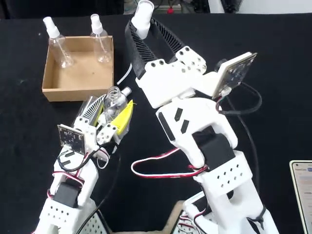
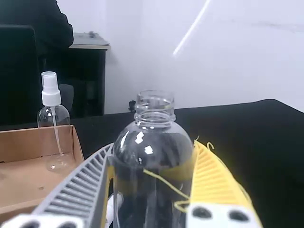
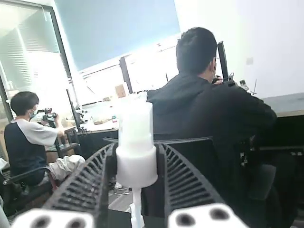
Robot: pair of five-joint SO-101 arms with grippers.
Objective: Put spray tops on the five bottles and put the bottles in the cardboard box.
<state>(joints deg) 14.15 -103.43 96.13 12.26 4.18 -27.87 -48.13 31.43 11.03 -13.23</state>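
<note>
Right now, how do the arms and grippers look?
The left arm and right arm are white with black motors. The left gripper has one grey and one yellow ribbed finger; the right gripper has black ribbed fingers. Red-and-white cables run along both.

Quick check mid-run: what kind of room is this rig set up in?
Probably an office or lab workroom. The job runs on a black-covered table with a cardboard box, and behind it stand a desk, an office chair and glazed partitions.
</note>
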